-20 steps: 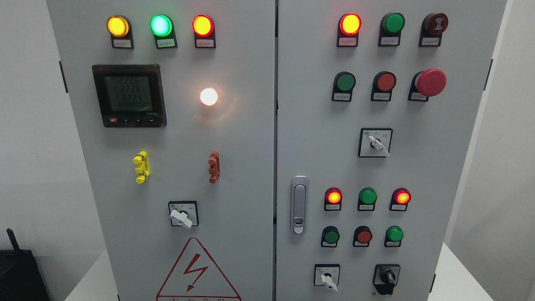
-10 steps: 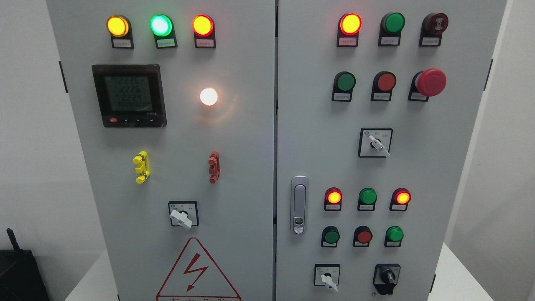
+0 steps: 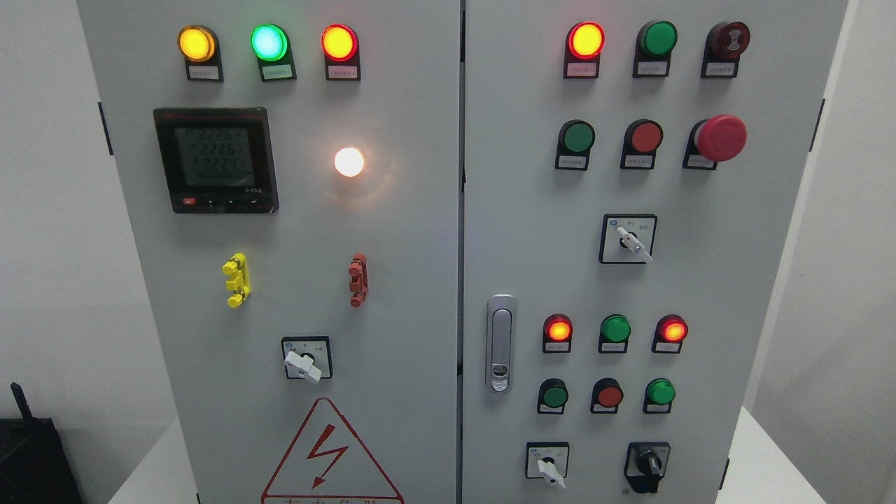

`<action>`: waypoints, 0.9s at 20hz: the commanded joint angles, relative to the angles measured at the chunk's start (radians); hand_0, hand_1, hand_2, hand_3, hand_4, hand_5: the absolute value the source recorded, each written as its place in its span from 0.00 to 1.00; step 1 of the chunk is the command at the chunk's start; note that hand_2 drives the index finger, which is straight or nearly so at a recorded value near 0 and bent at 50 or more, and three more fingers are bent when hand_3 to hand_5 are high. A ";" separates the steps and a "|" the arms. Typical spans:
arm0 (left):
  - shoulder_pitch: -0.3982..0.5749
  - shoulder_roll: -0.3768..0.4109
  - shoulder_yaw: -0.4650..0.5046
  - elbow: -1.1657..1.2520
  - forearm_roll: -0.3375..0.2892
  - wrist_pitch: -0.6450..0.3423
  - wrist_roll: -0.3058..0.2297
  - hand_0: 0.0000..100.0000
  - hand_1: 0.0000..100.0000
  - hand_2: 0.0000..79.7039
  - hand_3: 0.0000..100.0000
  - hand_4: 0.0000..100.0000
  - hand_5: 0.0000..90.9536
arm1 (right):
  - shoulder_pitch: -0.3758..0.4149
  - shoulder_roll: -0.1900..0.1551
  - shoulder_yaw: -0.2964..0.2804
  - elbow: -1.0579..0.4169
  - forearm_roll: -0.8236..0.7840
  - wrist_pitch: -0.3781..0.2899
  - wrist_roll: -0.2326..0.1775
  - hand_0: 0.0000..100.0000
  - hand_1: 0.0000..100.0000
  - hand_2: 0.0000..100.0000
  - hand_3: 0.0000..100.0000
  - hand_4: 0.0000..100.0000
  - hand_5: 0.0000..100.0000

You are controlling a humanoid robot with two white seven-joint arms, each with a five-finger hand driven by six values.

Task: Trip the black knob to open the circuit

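Neither robot hand is in shot, so can't tell what the fingers are doing. The black knob (image 3: 648, 462) sits at the bottom right of the grey cabinet's (image 3: 406, 280) right door, just right of a white selector switch (image 3: 548, 465). That's one of three white selectors; the others are mid right door (image 3: 632, 242) and lower left door (image 3: 304, 362). Left door: three lit lamps on top, amber (image 3: 195, 43), green (image 3: 269, 42), red (image 3: 339, 42), plus one digital meter (image 3: 215, 159). One red mushroom button (image 3: 721, 137) is upper right.

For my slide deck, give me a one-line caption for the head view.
Control cabinet awaiting operation: black knob at lower right untouched, no robot hand in view.
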 commanded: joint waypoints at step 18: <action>0.000 0.000 0.000 -0.025 0.000 0.000 0.000 0.12 0.39 0.00 0.00 0.00 0.00 | -0.004 -0.002 -0.140 -0.559 -0.018 -0.110 -0.086 0.00 0.26 0.00 0.01 0.00 0.00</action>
